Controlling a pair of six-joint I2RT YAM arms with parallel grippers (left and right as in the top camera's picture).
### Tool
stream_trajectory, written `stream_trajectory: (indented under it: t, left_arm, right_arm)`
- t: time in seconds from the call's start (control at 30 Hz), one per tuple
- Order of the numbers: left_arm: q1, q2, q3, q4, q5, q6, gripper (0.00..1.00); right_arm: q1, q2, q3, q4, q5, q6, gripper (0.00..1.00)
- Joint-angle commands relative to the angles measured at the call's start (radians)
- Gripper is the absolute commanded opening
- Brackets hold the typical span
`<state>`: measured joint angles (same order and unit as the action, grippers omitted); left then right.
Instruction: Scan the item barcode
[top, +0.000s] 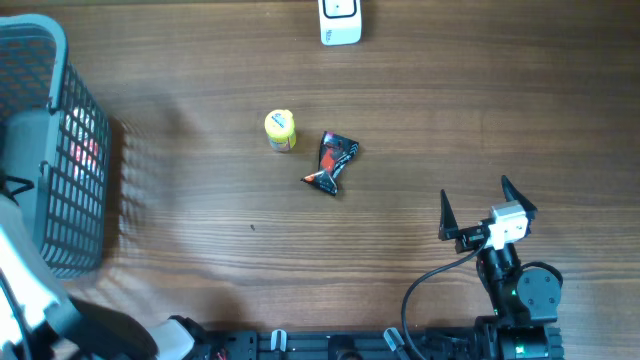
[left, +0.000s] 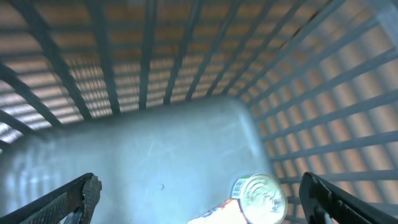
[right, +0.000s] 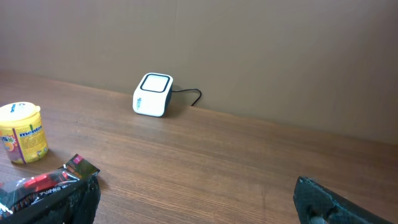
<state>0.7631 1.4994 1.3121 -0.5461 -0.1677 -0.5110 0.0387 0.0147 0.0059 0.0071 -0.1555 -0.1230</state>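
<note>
1. Wood-grain table (top: 200, 250) fills my overhead view. A grey mesh basket (top: 60, 150) sits at its left edge, and a white scanner (top: 340, 22) sits at the far edge, window side up.
2. My dark packet (top: 331, 163) lies flat near the middle of the table. Its long axis runs roughly near-to-far, with the far end leaning a little to the right.
3. A yellow canister (top: 280, 130) stands upright just to the left of the packet, lid on top, not touching it.
4. My right gripper (top: 474, 190) hangs over the near right part of the table and points toward the far edge. Its jaws are spread wide with nothing between them, well apart from the packet.
5. My left gripper (left: 199, 183) is up above the basket floor with its fingers (left: 78, 196) wide apart and empty.
6. A can (left: 261, 196) with a silver top and a green and white side rests on the basket floor, nearer the right finger. I see no contact.
7. The packet is glossy black with red and white print, crinkled, and pinched at its near end.
</note>
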Motion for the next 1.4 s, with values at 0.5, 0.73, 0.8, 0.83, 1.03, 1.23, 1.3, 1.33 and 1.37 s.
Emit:
stream_trajectory:
  t: [0.5, 0.73, 0.8, 0.83, 1.03, 1.23, 1.3, 1.33, 1.37]
  left_arm:
    - [0.005, 0.281, 0.004, -0.035, 0.480, 0.281, 1.00]
    - [0.005, 0.281, 0.004, -0.057, 0.508, 0.431, 1.00]
    - [0.005, 0.281, 0.004, -0.052, 0.504, 0.460, 1.00]
    - [0.005, 0.282, 0.004, -0.048, 0.485, 0.460, 1.00]
    - [-0.016, 0.320, 0.004, -0.034, 0.424, 0.560, 1.00]
    - [-0.042, 0.416, 0.004, -0.007, 0.424, 0.560, 1.00]
    - [-0.046, 0.441, 0.004, -0.003, 0.424, 0.560, 1.00]
    - [-0.048, 0.452, 0.004, -0.003, 0.424, 0.560, 1.00]
    - [-0.048, 0.460, 0.004, -0.003, 0.424, 0.565, 1.00]
  right_arm:
    - [0.001, -0.005, -0.001, 0.003, 0.007, 0.018, 1.00]
    - [0.001, -0.005, -0.001, 0.003, 0.007, 0.018, 1.00]
    - [0.001, -0.005, -0.001, 0.003, 0.007, 0.018, 1.00]
    - [0.001, -0.005, -0.001, 0.003, 0.007, 0.018, 1.00]
    - [0.001, -0.005, -0.001, 0.003, 0.007, 0.018, 1.00]
    - [0.001, -0.005, -0.001, 0.003, 0.007, 0.018, 1.00]
    - [0.001, -0.005, -0.001, 0.003, 0.007, 0.018, 1.00]
    - [0.001, -0.005, -0.001, 0.003, 0.007, 0.018, 1.00]
    - [0.001, -0.005, -0.001, 0.003, 0.007, 0.018, 1.00]
